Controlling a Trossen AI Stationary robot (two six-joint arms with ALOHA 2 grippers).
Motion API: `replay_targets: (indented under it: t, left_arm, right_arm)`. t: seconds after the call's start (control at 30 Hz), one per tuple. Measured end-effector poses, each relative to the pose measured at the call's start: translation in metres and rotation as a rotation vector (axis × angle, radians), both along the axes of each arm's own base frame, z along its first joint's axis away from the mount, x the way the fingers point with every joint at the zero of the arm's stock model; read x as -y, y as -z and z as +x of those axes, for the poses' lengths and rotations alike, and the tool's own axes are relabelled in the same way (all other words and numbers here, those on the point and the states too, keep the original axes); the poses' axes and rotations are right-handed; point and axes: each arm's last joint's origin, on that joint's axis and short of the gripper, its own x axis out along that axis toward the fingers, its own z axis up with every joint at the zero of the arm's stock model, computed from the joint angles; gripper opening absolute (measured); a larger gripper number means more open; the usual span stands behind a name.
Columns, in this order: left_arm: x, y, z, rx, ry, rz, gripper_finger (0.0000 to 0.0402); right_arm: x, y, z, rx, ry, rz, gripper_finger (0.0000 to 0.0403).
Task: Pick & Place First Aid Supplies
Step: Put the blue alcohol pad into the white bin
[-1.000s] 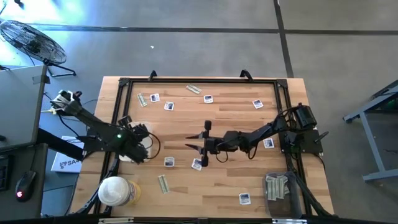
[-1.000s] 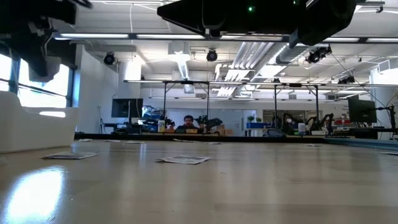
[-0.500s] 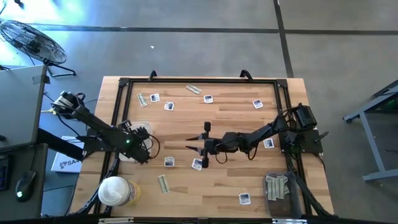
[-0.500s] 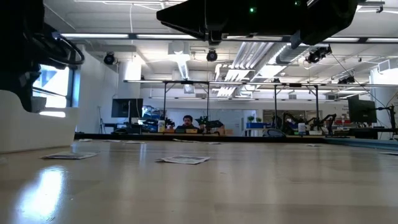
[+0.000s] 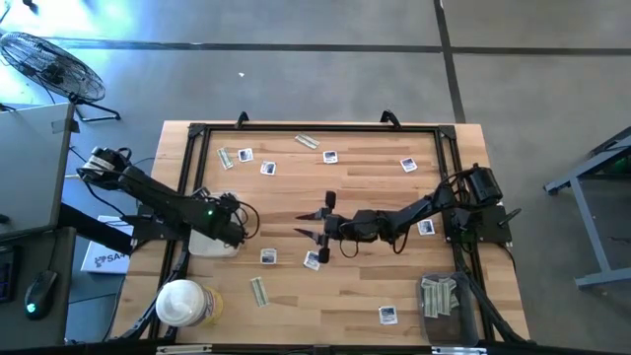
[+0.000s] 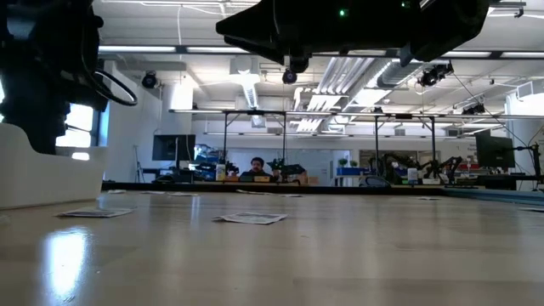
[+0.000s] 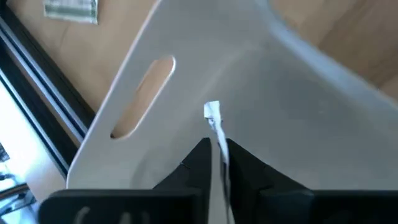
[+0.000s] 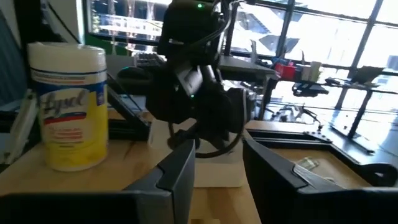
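- Small square white packet with dark print (image 7: pixel 212 114) sits edge-on between the fingers of my left gripper (image 7: pixel 217 149), which are closed to a thin slit on it.
- Left gripper hangs right over the white rectangular plastic tray (image 7: pixel 292 99) at the table's left side. The packet points down into the tray floor, inside the wall with the slot handle.
- My call: drop is straight down, no sideways shift needed, just open up.
- Right gripper (image 5: pixel 301 226) is mid-table with its fingers spread and nothing between them, pointing toward the left arm.
- Nearest loose square white packet (image 5: pixel 313 260) lies just beside the right gripper, on the side toward the table's front edge. Another one (image 5: pixel 268 256) lies between the two arms.
- I judge the right arm nearer for the first; the second is a toss-up.
- Narrow pale grey-green strip (image 5: pixel 258 291) lies near the front edge, long axis roughly front-to-back, closer to the left arm.
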Motion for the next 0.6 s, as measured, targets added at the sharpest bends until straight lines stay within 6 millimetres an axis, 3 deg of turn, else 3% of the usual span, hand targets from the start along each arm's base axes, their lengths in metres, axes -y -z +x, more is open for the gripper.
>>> replay_targets:
  t: [0.33, 0.6]
  left_arm:
    - [0.0, -0.006, -0.005, 0.013, 0.017, -0.068, 0.0148]
    - [0.0, -0.017, -0.007, 0.117, 0.048, -0.135, 0.0208]
  right_arm:
    - [0.001, -0.02, -0.006, 0.044, 0.012, 0.061, 0.0133]
    - [-0.026, -0.054, -0.027, -0.334, -0.03, 0.025, 0.0117]
